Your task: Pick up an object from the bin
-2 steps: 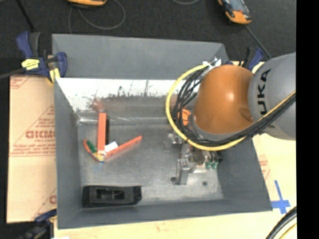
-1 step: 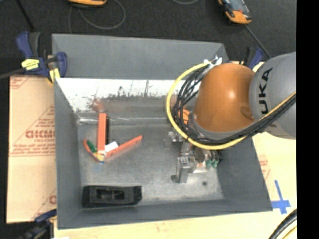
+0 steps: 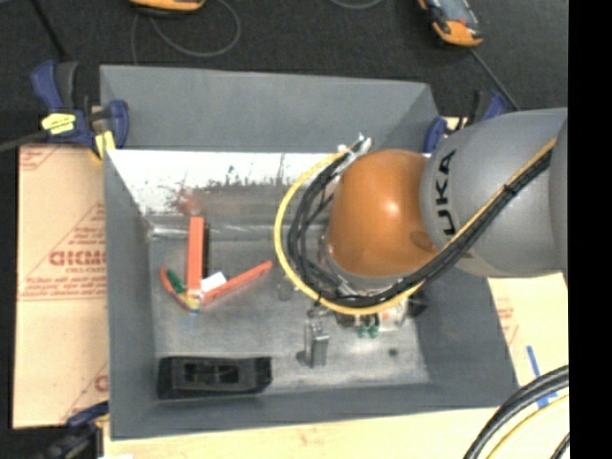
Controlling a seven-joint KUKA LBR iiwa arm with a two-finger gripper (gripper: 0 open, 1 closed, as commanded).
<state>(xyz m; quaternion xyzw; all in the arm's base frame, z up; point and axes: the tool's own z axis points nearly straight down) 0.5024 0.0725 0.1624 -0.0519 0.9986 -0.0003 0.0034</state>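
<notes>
Jaws right of flat black block (image 3: 213, 375), bin (image 3: 287, 402) front wall close, bare floor between, orange sticks (image 3: 196, 247) beyond, jaw spread seemingly hidden, cannot tell.

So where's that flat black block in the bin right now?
The flat black block lies in the lower left of the bin in the camera view, by the near wall, below the orange sticks and left of the gripper.

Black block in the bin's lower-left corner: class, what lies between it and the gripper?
Nothing. In the camera view, only bare grey bin floor separates the black block from the gripper.
</notes>
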